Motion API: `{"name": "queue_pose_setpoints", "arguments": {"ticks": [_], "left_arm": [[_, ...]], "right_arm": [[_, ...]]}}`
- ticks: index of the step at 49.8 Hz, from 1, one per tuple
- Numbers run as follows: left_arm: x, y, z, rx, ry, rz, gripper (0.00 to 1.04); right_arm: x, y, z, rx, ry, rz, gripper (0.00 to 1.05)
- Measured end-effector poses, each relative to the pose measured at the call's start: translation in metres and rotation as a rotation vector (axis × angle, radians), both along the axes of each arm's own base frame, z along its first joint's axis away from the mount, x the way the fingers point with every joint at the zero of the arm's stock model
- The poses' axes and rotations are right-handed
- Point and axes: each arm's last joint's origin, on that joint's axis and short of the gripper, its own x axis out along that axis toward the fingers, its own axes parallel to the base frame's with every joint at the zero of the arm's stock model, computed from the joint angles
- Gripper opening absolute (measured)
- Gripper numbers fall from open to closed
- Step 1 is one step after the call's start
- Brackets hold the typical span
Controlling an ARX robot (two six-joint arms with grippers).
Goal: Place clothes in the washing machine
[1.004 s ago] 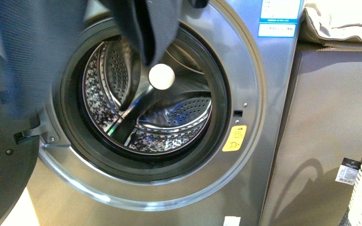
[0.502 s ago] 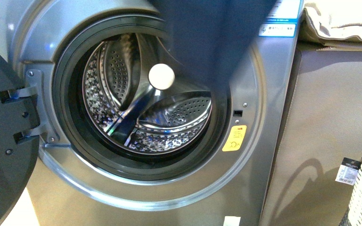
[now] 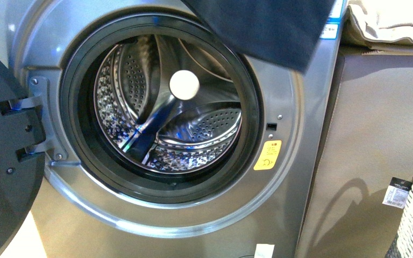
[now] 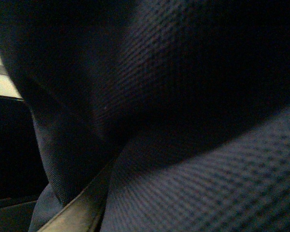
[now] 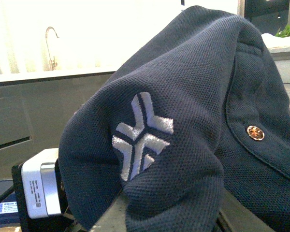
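We see the navy shirt (image 3: 269,27) hanging at the upper right of the open washing machine (image 3: 193,231), outside its drum (image 3: 134,91), draping both end effectors, whose grip we cannot tell.

Housing: white-and-silver boxy module (image 5: 38,186), small black-print label on its side.
Mount: black bracket (image 5: 17,205) around it.
Cable: thin black cable (image 5: 0,197) alongside.
Frame: dull grey metal edge (image 5: 110,215).

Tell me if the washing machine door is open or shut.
Open: the door hangs swung aside on its hinges, leaving the washing machine drum exposed.
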Motion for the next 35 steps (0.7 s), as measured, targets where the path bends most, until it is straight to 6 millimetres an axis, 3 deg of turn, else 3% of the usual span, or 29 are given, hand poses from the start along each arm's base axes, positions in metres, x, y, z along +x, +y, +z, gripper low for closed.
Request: {"name": "queue_pose_setpoints", "arguments": {"ticks": [7, 11, 16, 23, 29, 31, 35], "left_arm": [[-0.001, 0.011, -0.003, -0.048, 0.021, 0.048, 0.29], [-0.002, 0.022, -0.007, -0.07, 0.045, 0.088, 0.18], [0.001, 0.034, -0.014, -0.085, 0.075, 0.145, 0.15], [0.004, 0.043, -0.022, -0.097, 0.109, 0.173, 0.15], [0.005, 0.051, -0.033, -0.106, 0.146, 0.183, 0.15], [0.006, 0.053, -0.038, -0.106, 0.16, 0.188, 0.15], [0.005, 0.054, -0.048, -0.095, 0.183, 0.188, 0.15]], "right_arm": [[-0.001, 0.001, 0.0, 0.0, 0.001, 0.019, 0.43], [-0.002, 0.002, 0.0, 0.0, 0.001, 0.03, 0.61], [-0.002, 0.003, 0.0, 0.0, 0.002, 0.032, 0.8], [-0.002, 0.003, 0.0, 0.003, 0.004, 0.033, 0.99], [-0.003, 0.003, 0.001, 0.002, 0.021, -0.008, 0.95], [-0.006, 0.001, -0.001, -0.027, 0.107, -0.177, 0.89], [-0.015, -0.017, -0.025, -0.097, 0.22, -0.477, 0.77]]}}
